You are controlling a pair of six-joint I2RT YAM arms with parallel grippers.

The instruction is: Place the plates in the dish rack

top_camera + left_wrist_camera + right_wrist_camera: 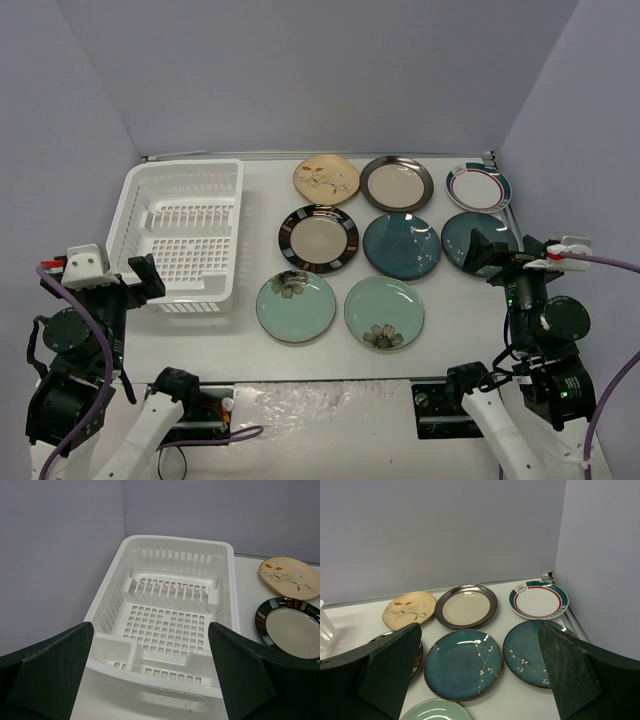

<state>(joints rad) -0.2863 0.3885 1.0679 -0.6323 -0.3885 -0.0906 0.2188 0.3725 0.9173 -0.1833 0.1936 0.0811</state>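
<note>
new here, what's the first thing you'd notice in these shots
Eight patterned plates lie flat in rows across the middle and right of the table, none stacked. Left of them sits the big white dish rack, nothing in it. The left gripper faces the rack and the right gripper faces the plates, both with fingers open.

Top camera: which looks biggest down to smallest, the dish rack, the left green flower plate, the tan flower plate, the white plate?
1. dish rack
2. left green flower plate, maybe nearer the camera
3. tan flower plate and white plate look alike
</note>
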